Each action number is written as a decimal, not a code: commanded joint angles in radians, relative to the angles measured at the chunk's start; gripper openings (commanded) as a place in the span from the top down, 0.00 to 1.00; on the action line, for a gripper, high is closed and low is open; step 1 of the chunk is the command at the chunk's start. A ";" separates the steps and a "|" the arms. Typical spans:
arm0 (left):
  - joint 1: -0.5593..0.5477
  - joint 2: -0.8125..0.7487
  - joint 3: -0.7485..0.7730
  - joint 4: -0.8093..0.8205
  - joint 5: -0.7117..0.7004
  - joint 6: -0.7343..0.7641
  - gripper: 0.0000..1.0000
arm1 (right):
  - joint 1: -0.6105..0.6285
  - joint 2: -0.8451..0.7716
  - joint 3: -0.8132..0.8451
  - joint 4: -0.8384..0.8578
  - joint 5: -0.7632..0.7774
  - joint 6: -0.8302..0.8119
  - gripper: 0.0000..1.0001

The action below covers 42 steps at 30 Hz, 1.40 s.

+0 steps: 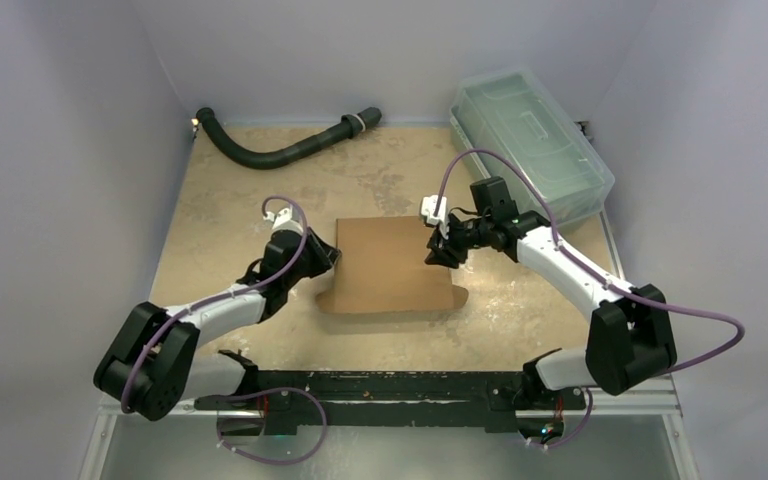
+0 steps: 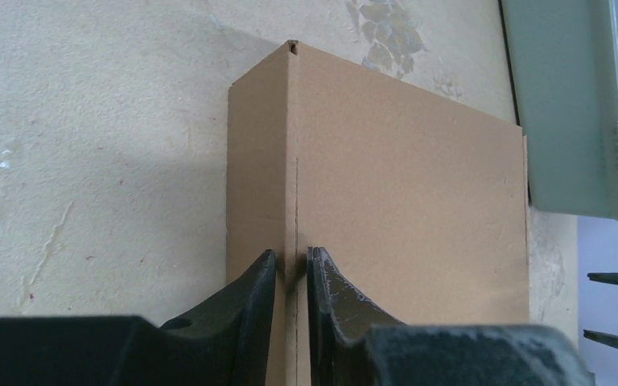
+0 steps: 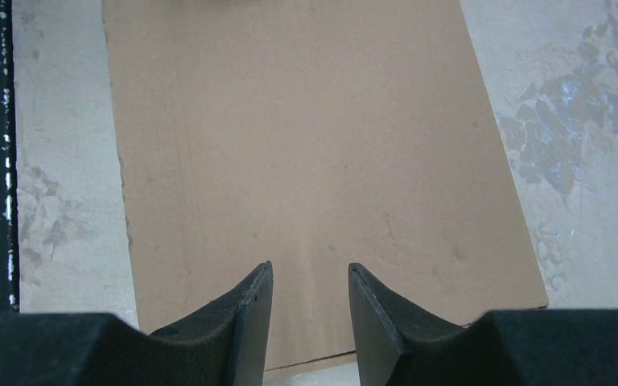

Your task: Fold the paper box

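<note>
Fold the paper box: the paper box (image 1: 390,268), made of plain brown corrugated cardboard, lies at the middle of the mottled beige table (image 1: 220,230), between the two arms.

At its left edge, the left end effector (image 1: 327,256) reaches in with its black fingers drawn to a narrow gap. The left wrist view shows that end effector (image 2: 291,257) astride a crease in the box (image 2: 410,201), where a narrow left strip of cardboard meets the broad main panel. The fingertips stand on either side of the crease line. Whether they actually clamp the cardboard cannot be told.

The right end effector (image 1: 441,252) is over the right part of the box. Seen from its own wrist, the right end effector (image 3: 310,269) has its fingers set moderately apart above the flat cardboard (image 3: 314,153), with nothing between them; its tips also show at the right edge of the left wrist view (image 2: 616,305).

A clear greenish plastic bin (image 1: 532,135) with a lid sits at the far right corner of the table, and a black corrugated hose (image 1: 280,152) curves along the far edge. A black rail (image 1: 380,385) runs along the near edge between the arm bases.
</note>
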 commanded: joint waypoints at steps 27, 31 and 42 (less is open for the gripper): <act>0.020 -0.350 -0.090 -0.033 0.191 0.194 0.29 | -0.139 -0.071 -0.133 0.392 0.119 0.657 0.01; 0.020 -0.326 -0.107 0.030 0.227 0.188 0.28 | -0.141 -0.143 -0.208 0.445 0.090 0.613 0.01; 0.020 -0.324 -0.187 0.097 0.183 0.068 0.14 | -0.153 -0.119 -0.298 0.551 0.072 0.728 0.20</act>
